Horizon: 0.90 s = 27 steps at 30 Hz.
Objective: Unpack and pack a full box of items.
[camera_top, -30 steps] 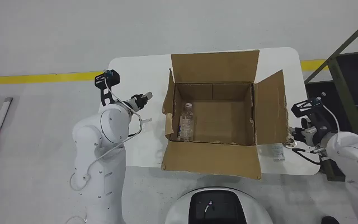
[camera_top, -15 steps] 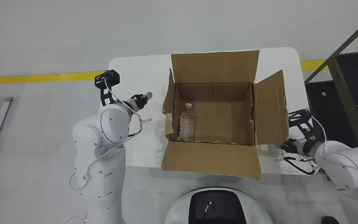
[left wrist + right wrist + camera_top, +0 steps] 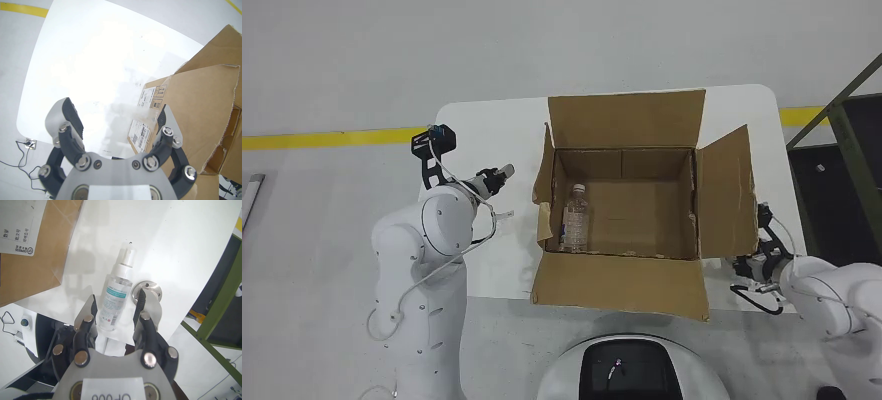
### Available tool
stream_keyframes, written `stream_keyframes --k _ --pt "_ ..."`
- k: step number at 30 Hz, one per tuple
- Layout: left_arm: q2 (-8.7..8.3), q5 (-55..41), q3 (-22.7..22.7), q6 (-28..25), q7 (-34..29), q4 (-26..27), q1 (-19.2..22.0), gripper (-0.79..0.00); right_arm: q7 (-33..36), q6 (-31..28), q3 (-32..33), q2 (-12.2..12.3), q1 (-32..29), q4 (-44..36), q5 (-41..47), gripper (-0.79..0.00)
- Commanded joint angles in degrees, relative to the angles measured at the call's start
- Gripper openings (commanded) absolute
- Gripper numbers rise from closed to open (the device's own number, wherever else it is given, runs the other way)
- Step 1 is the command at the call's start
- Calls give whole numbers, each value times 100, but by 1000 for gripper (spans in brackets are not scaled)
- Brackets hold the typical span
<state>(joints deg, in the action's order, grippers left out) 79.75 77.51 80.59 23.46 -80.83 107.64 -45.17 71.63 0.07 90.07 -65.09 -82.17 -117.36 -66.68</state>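
Right hand (image 3: 117, 298), unclenched, straddles the spray bottle (image 3: 114, 300) lying beside the box (image 3: 28, 262).

The right end effector (image 3: 749, 266) has swung in from the right edge of the top view toward the box (image 3: 627, 285). Its spread fingers (image 3: 94, 307) now straddle the spray bottle (image 3: 113, 298) on the worktop (image 3: 170, 247).

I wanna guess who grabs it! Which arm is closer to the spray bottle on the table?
Right. The right end effector is over the spray bottle, open, a finger on each side. The left end effector hangs on the opposite side of the box.
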Motion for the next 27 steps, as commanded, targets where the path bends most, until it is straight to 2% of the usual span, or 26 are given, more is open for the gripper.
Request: stream_keyframes --k 1,6,22,27 --pt "0 0 0 0 0 0 0 0 -23 19 -33 0 -2 37 -15 -382" --pt "0 0 0 0 0 0 0 0 -62 56 -95 1 -1 167 -62 -403" --pt "0 0 0 0 0 0 0 0 -209 90 -303 -2 79 454 -42 -376" --pt "0 0 0 0 0 0 0 0 -217 73 -358 -1 135 544 -52 -400"
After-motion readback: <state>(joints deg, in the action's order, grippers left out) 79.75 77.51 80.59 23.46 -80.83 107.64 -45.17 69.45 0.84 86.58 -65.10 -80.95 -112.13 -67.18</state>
